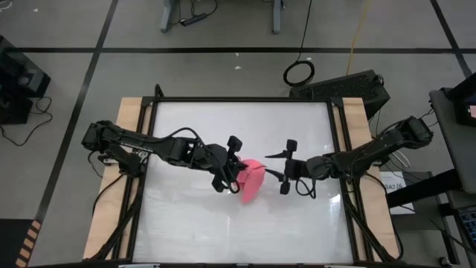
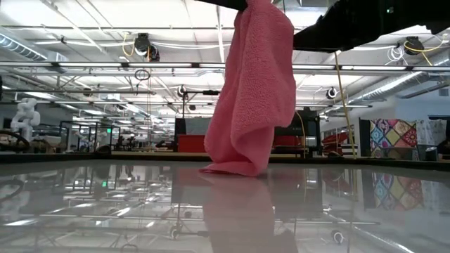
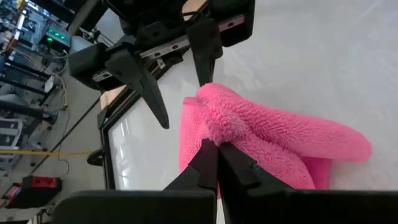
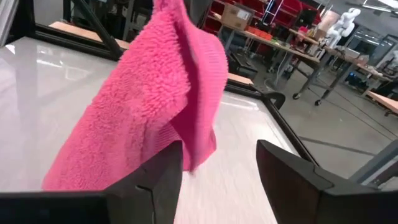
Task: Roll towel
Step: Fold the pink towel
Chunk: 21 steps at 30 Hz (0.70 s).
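Observation:
The pink towel [image 1: 251,180] hangs bunched from my left gripper [image 1: 236,170] near the table's middle. Its lower end [image 2: 235,167] rests on the glossy table. In the left wrist view my left gripper [image 3: 217,148] is shut on the towel [image 3: 280,140]. My right gripper [image 1: 285,167] stands just right of the towel, open and empty. Its two fingers [image 4: 158,180] spread in front of the hanging towel [image 4: 155,99]. One of its fingertips [image 3: 205,62] is close to the towel's top; I cannot tell whether it touches. My left gripper pinches a bunched fold at the towel's top [image 3: 214,127] between its two fingers; how many layers, I cannot tell. The fingers come from the table's left. The towel hangs slack below them, with its lower end [image 2: 235,167] on the table.
The white tabletop [image 1: 193,216] lies inside a dark frame with wooden side rails [image 1: 126,119]. Both arms reach in from the left and right sides. A black case [image 1: 349,83] sits beyond the far right corner.

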Available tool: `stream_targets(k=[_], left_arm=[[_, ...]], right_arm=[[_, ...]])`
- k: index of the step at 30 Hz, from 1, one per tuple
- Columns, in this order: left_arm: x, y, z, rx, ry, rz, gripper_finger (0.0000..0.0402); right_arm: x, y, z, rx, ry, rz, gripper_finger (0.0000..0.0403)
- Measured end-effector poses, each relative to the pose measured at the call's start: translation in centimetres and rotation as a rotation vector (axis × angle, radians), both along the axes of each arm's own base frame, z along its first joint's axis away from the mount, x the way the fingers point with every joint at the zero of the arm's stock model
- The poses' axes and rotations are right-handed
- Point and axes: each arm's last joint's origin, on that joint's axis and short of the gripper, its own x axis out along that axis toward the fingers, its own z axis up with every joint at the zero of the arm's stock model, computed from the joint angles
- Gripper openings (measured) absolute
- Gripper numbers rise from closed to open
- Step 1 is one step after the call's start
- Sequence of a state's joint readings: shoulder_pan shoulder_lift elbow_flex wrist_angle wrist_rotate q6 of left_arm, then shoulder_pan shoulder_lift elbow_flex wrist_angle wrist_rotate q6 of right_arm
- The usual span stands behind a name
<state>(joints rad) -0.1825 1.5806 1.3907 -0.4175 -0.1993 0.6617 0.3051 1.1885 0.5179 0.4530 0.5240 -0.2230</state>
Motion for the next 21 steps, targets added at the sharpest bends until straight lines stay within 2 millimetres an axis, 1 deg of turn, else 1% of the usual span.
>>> stream_targets(k=[3,5,14,16,21], left_arm=[[-0.01,0.00,0.01,0.000,0.000,0.000,0.0001],[0.02,-0.01,-0.02,-0.001,0.001,-0.001,0.0001],[0.19,-0.06,0.13,-0.007,-0.023,-0.010,0.0002],[0.19,-0.06,0.11,-0.007,-0.022,-0.010,0.0002],[0.03,-0.04,-0.14,-0.025,0.006,0.001,0.0002]], right_arm=[[0.06,-0.11,0.12,0.002,-0.013,-0.005,0.0169],[0.08,-0.10,0.24,-0.005,-0.023,-0.002,0.0146],[0.08,-0.04,0.16,-0.013,-0.010,0.026,0.0018],[0.08,-0.03,0.12,-0.013,-0.007,0.030,0.0006],[0.03,0.05,0.07,-0.010,-0.003,0.031,0.0002]])
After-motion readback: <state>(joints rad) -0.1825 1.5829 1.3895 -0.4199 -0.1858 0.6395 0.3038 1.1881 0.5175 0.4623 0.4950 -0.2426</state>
